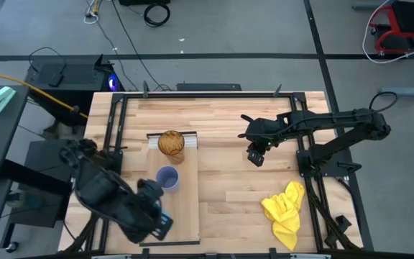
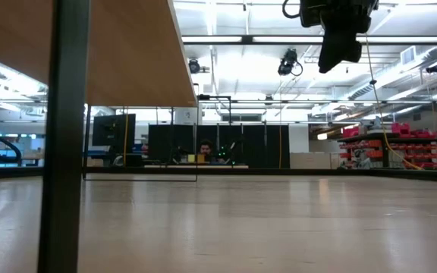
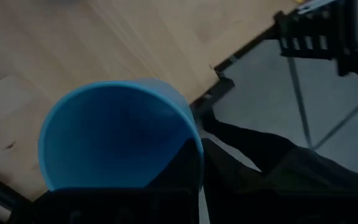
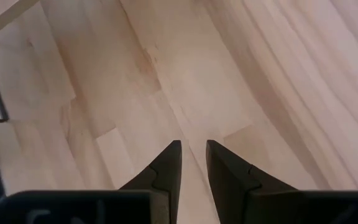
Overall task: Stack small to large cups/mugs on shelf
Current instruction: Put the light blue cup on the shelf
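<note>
The shelf [image 1: 185,208] is a long pale board on a black frame at the table's left; the low view shows its underside [image 2: 127,53]. The amber tumbler [image 1: 171,144] stands at the shelf's far end, with the lavender cup [image 1: 167,177] just nearer, both upright. My left gripper [image 1: 158,220] is over the shelf's near part, shut on the blue cup [image 3: 117,137], whose open mouth faces the wrist camera. My right gripper [image 1: 256,155] hangs above the bare table right of the shelf, empty, its fingers [image 4: 194,149] a narrow gap apart. My left gripper holds the blue cup by its wall at the rim [image 3: 194,146]. One dark finger [image 3: 182,168] lies inside the cup against the wall. The other finger is outside the cup, just right of the wall. I cannot tell whether the cup rests on the shelf or is lifted.
A crumpled yellow cloth [image 1: 284,208] lies at the table's near right. Bare wood lies between the shelf and the right arm. The shelf's black post [image 2: 67,136] stands at the left in the low view.
</note>
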